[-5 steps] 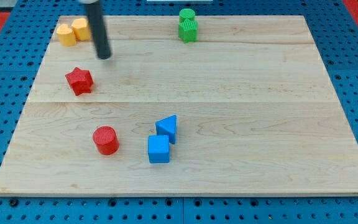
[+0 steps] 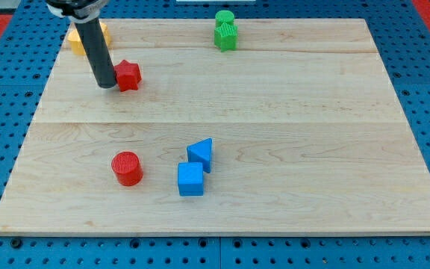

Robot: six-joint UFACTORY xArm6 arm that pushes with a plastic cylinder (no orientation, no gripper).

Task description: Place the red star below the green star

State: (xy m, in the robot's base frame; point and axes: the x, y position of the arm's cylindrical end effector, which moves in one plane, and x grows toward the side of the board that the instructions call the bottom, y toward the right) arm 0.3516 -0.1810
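Observation:
The red star [image 2: 128, 75] lies on the wooden board [image 2: 290, 134] at the upper left. My tip [image 2: 106, 84] stands right against the star's left side, touching it. The green star [image 2: 227, 35] sits near the view's top, a little right of centre, with a green cylinder [image 2: 225, 18] just above it and touching it. The red star is far to the left of the green star and a little lower.
A red cylinder [image 2: 128, 168] sits at the lower left. A blue triangle [image 2: 201, 154] and a blue cube [image 2: 190, 179] sit together near the bottom centre. Yellow and orange blocks [image 2: 75, 39] sit at the top left, partly hidden behind the rod.
The red star has moved up and to the right. My tip has moved down and to the left in the view, from the star's upper right to its left side.

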